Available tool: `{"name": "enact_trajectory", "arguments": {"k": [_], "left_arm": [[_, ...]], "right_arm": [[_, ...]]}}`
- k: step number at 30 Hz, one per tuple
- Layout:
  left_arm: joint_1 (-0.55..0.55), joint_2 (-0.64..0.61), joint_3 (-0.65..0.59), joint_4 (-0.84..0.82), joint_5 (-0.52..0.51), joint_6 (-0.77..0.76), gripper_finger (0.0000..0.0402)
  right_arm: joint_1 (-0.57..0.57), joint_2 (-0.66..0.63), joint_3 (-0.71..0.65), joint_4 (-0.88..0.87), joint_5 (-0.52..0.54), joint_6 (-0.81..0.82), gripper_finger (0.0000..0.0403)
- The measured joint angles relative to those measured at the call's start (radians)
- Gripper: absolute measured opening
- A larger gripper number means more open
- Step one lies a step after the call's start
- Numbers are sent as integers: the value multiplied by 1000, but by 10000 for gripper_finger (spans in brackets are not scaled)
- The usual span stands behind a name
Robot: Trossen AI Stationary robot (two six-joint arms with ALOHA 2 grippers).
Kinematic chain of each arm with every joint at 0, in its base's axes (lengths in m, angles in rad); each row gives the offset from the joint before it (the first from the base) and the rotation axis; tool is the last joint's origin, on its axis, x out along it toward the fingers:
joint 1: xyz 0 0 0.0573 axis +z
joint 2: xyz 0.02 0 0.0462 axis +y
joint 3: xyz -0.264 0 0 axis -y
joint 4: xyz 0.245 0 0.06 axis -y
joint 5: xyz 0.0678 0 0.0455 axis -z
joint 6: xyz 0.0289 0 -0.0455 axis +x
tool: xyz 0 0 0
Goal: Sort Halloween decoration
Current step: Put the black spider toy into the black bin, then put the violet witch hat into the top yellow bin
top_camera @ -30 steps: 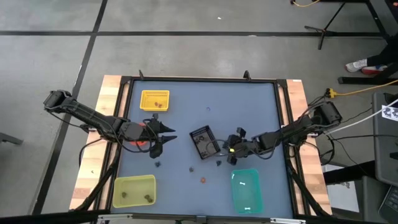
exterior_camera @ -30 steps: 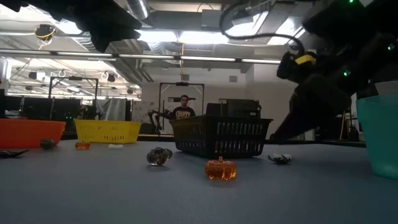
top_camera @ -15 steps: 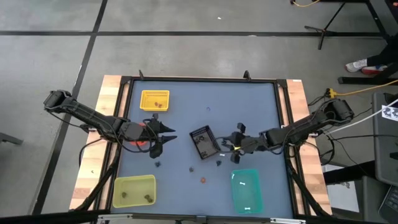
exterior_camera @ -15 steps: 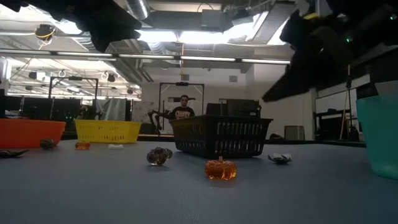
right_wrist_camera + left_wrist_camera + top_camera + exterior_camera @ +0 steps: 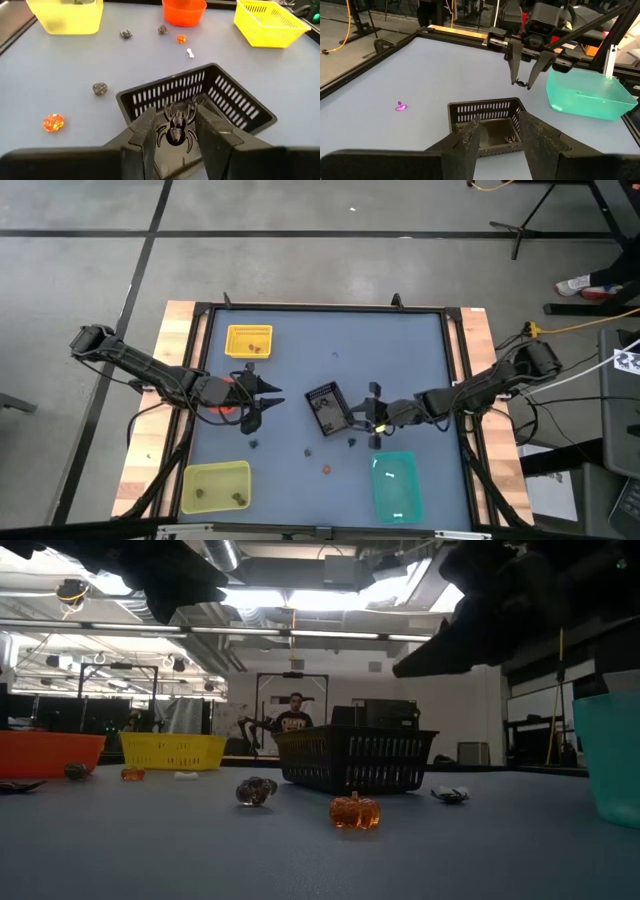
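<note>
The right end effector [image 5: 174,131] pinches a black spider [image 5: 176,128] just above the near rim of the black basket [image 5: 235,97]. The left end effector [image 5: 500,134], fingers spread and empty, hangs beside the basket's opposite side. An orange pumpkin [image 5: 355,811] lies on the worktop [image 5: 400,350] near the basket.

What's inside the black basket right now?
In the left wrist view the black basket holds at least one small dark trinket on its floor. Its near wall and the left tool hide the rest.
</note>
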Motion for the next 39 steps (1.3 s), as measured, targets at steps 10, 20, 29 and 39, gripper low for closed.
{"name": "enact_trajectory", "arguments": {"k": [10,20,29,39], "left_arm": [[0,0,0,0,0,0,121],[0,0,0,0,0,0,121],[0,0,0,0,0,0,121],[0,0,0,0,0,1,121]], "right_arm": [[0,10,1,34,1,0,120],[-1,10,1,37,11,0,120],[-4,10,1,37,11,0,193],[-73,10,1,45,38,5,264]]}}
